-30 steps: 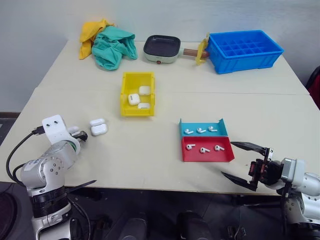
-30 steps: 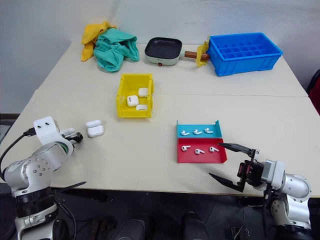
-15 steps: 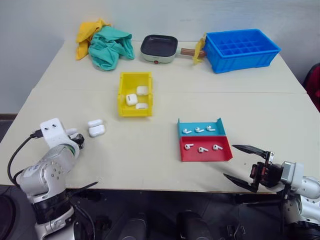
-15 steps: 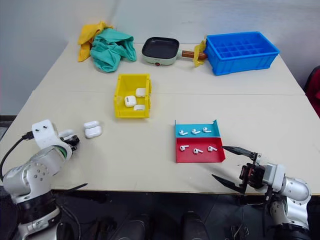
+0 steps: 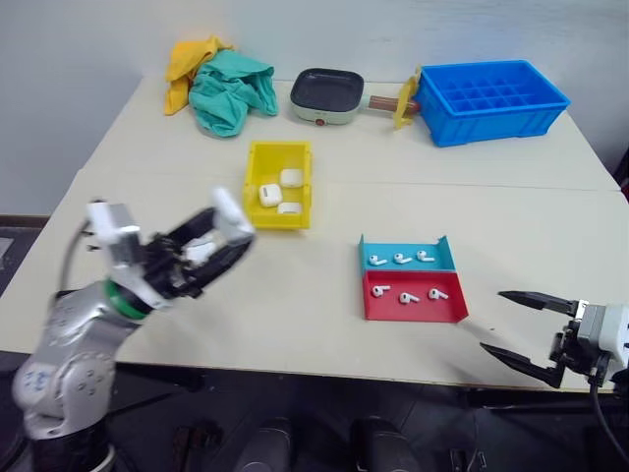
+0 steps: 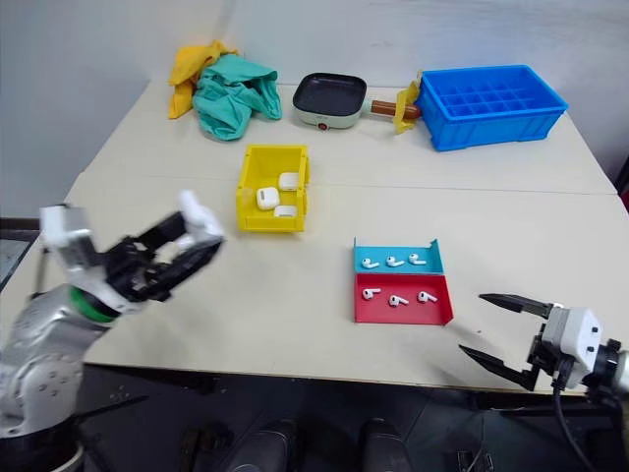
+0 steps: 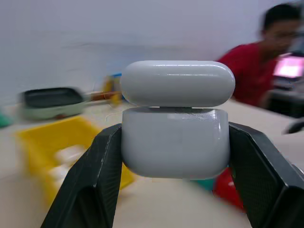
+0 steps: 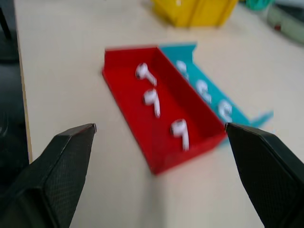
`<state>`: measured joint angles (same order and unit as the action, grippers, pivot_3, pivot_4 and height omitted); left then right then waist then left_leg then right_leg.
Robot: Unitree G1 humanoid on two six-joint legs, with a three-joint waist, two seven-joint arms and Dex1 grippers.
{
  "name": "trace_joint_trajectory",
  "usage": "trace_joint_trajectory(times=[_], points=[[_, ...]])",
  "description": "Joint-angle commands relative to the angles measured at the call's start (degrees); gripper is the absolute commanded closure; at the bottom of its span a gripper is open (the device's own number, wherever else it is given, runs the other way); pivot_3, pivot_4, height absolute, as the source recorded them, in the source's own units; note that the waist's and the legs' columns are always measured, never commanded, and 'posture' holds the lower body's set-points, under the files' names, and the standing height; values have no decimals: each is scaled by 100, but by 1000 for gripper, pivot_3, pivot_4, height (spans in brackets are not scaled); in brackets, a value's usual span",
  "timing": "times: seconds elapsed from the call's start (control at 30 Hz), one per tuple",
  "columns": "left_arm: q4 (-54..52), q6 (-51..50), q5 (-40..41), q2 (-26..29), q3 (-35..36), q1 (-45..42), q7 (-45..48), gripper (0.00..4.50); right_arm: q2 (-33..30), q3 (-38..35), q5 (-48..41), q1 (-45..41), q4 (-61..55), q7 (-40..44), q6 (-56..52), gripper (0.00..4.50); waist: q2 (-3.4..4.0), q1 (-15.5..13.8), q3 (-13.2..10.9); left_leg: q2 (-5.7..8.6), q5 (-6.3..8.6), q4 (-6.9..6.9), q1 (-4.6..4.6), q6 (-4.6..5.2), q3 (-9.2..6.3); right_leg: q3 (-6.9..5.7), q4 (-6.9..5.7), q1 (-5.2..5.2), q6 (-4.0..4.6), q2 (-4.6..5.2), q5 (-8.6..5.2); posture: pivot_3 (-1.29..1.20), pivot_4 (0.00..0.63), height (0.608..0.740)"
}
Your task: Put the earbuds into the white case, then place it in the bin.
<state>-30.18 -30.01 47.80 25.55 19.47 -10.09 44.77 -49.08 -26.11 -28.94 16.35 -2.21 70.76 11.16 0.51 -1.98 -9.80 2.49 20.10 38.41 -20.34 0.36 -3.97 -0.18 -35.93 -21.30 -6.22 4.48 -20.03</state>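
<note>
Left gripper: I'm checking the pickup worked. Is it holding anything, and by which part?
Yes: the left gripper holds a white case, clamped by the lower body's two sides, lid open.

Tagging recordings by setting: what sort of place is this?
Probably a lab or office test room: a plain table with sorting trays, a blue crate, and a person seated at a screen.

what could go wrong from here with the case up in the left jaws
The white case is pinched only by its lower half, lid open, held in the air by the left gripper; it could slip or snap shut. The earbuds are tiny and lie close together in the red tray, so the open right gripper may nudge neighbours.
</note>
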Motion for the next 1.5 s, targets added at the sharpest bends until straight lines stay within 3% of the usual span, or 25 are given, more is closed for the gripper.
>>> trace_joint_trajectory(times=[0.03, 0.17, 0.27, 0.37, 0.53, 0.63, 0.9, 1.0, 1.13, 1.5], points=[[261, 710, 340, -740, -735, -328, 848, 1710, -113, -626, 196, 619, -352, -278, -381, 0, 0, 26, 0, 0, 0, -5, 1, 1, 1, -1, 0, -1, -2, -2, 1, 0, 150, 740], [980, 1428, -195, -1373, -1633, -443, 1581, 1710, -187, -1038, 668, 1291, -859, -901, -1223, 0, -1, 79, 0, -3, -1, -18, 3, 0, 11, -1, -2, -7, -2, -12, 1, 0, 150, 740], [1425, 1822, -400, -1622, -1961, -442, 1926, 1710, -236, -1149, 440, 1372, -1523, -1090, -1889, 0, -7, 106, -4, -8, -4, -16, 7, 1, 29, 18, -4, -9, -2, -23, 1, 0, 150, 740], [1619, 2114, -503, -1745, -2113, -426, 2113, 1710, -453, -1182, 74, 1099, -2085, -1191, -2668, 0, -8, 130, -4, -9, -7, -12, 12, 3, 39, 34, -6, -8, -2, -26, 1, 0, 150, 740], [1752, 2290, -559, -1814, -2266, -304, 2225, 1710, -1622, -738, -773, -109, -2843, -1202, -4336, 0, -7, 101, -4, -9, -8, -9, 10, 7, 38, 37, -7, -11, -4, -23, 2, 0, 150, 740], [1761, 2346, -577, -1750, -2243, -230, 2225, 1710, -2214, -154, -1105, -984, -3028, -1388, -5100, 647, -11, 38, -6, -16, -7, -11, 3, 3, 20, 22, -6, -18, -3, -25, 3, 0, 150, 740], [1785, 2509, -684, -1678, -2258, -102, 2148, 1710, -2802, 1759, -481, -2409, -2943, -1404, -5502, 3418, -13, -21, -8, 0, -3, -6, -24, 12, -1, -4, 7, -28, -5, -4, 3, 0, 150, 740], [1797, 2583, -739, -1678, -2267, -76, 2096, 1710, -2538, 2669, 155, -3035, -2655, -1565, -5444, 3418, -13, 23, -8, 0, -3, -6, -24, 11, -1, -6, 7, -30, -5, -4, 3, 0, 150, 740], [1783, 2654, -787, -1666, -2282, -39, 2060, 1710, -2322, 3342, 747, -3511, -2359, -1515, -5351, 3418, -14, 56, -8, 0, -3, -6, -25, 10, -2, -6, 5, -32, -5, -5, 3, 0, 150, 740], [1728, 2735, -826, -1634, -2358, 77, 2013, 1710, -1641, 4191, 1700, -4427, -1764, -1374, -5364, 3418, -14, 67, -8, -1, -5, -3, -25, 8, -2, -7, -1, -37, -5, -5, 3, 0, 150, 740]])
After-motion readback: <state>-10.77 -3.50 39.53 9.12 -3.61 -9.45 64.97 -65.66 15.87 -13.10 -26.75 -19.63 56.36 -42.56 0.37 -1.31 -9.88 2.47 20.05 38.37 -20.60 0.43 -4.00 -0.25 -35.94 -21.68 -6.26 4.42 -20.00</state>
